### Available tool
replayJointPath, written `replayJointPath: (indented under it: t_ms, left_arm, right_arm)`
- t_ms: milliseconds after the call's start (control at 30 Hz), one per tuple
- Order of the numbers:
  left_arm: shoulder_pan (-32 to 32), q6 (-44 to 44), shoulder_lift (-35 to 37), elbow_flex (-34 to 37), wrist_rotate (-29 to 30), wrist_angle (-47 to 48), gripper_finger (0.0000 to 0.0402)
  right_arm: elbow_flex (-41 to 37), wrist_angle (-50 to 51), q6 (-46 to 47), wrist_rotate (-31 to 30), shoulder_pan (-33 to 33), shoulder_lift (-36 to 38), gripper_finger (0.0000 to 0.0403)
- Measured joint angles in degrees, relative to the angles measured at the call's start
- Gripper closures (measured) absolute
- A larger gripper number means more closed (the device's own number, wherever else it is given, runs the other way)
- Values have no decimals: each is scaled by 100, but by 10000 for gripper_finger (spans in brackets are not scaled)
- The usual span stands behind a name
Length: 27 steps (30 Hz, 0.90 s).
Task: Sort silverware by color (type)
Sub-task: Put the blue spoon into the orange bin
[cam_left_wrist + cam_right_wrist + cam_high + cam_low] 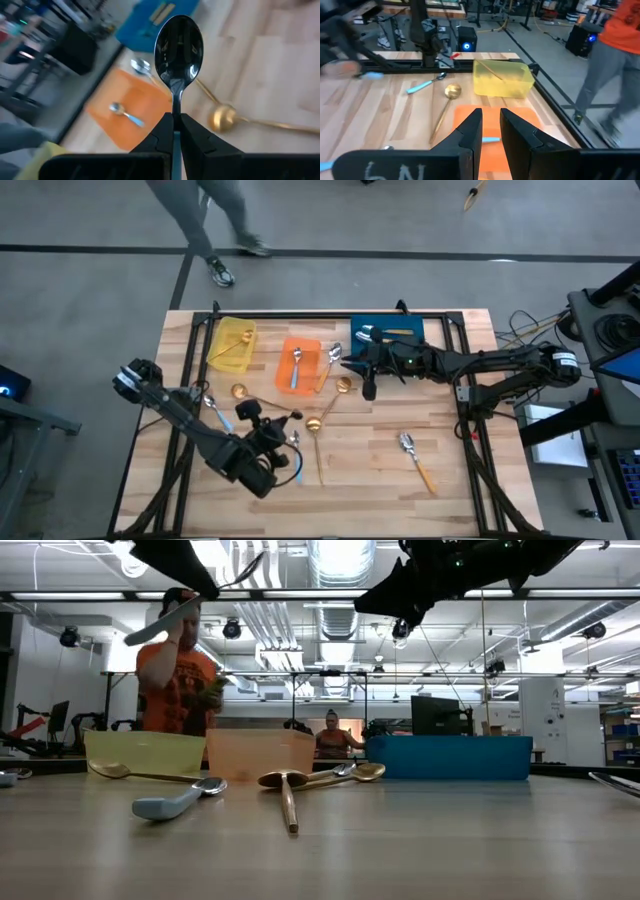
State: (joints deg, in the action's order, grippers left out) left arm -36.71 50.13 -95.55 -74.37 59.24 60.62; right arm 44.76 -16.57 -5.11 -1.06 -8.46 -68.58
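My left gripper [175,120] is shut on a spoon [178,45] with a silver bowl and a light-blue handle. It holds the spoon high over the table's left half [285,416], [160,625]. My right gripper [491,127] hangs open and touches nothing, above the orange bin [300,365], in which a blue-handled spoon [296,367] lies. Loose on the table are gold spoons [315,435], blue-handled spoons [213,408] and an orange-handled spoon [417,460]. My left gripper pinches the spoon at its neck [175,102], where the bowl meets the handle, between its two fingers. The fingers lie along the spoon: the bowl sticks out past the fingertips and the blue handle runs back between them. The spoon is lifted clear of the table.
A yellow bin [232,345], the orange bin and a blue bin [388,335] stand in a row along the far edge. Another spoon [332,360] lies on the table beside the orange bin. A person [180,670] stands beyond the far edge. Bare wood lies at the near right.
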Motion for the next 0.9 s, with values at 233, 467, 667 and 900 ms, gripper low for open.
replayJointPath:
  t_ms: [233, 467, 667, 900]
  left_arm:
    - [470, -811, 59, -12, 458, -70, 402]
    - [1012, -2062, 74, -251, 478, -103, 401]
    - [1464, -2973, 83, -367, 483, -165, 401]
    - [1850, -3985, 152, -395, 185, -202, 398]
  right_arm:
    - [-1, -182, -153, -1, 244, 0, 344]
    - [-1, -217, -192, -44, 259, 0, 344]
    - [-1, -217, -226, -46, 257, 0, 344]
    - [-1, -219, -386, -89, 244, 0, 344]
